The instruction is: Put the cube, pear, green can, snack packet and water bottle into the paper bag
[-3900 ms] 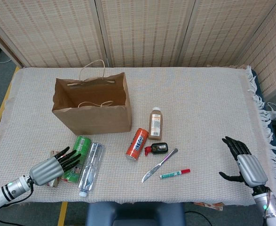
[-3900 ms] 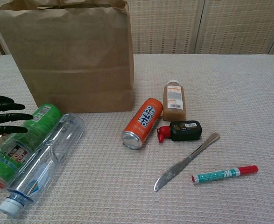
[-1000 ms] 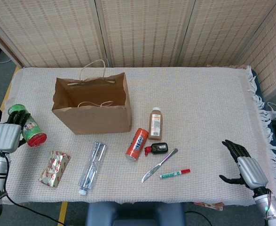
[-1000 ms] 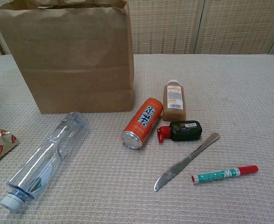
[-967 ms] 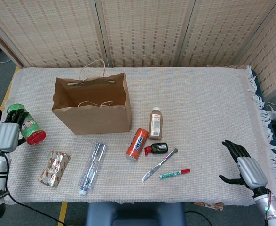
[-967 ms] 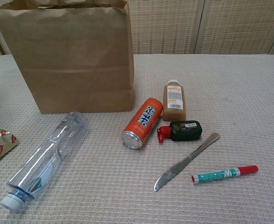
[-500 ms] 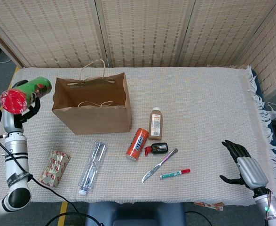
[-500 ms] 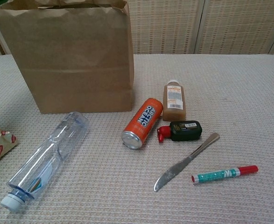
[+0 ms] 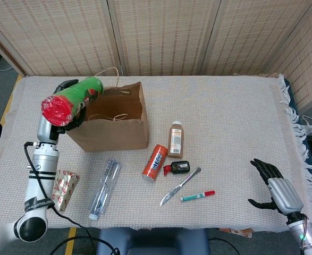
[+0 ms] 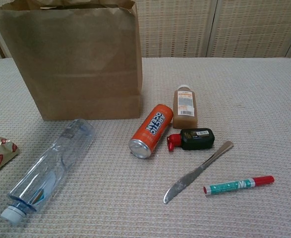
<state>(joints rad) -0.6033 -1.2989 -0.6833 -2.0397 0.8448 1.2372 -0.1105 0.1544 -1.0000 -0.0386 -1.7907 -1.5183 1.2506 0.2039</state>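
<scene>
1. Items nearest the front edge of the table point(image 9: 225, 101) are laid out in a row: a snack packet point(image 9: 62, 189) at the left, a water bottle point(image 10: 48, 167) on its side next to it, then a knife point(image 10: 199, 171) and a marker point(image 10: 238, 185) towards the right.
2. An orange can point(image 10: 150, 130), a small black bottle point(image 10: 193, 139) and a brown bottle point(image 10: 185, 107) are grouped just behind, in the middle.
3. The right hand point(image 9: 278, 190) is held at the front right corner, fingers spread, with nothing in it.
4. The paper bag point(image 10: 71, 62) is stood upright and open behind the water bottle.
5. The green can point(image 9: 74, 100) is gripped by the left hand point(image 9: 56, 122), raised and tilted over the bag's left rim, red end towards the camera.
</scene>
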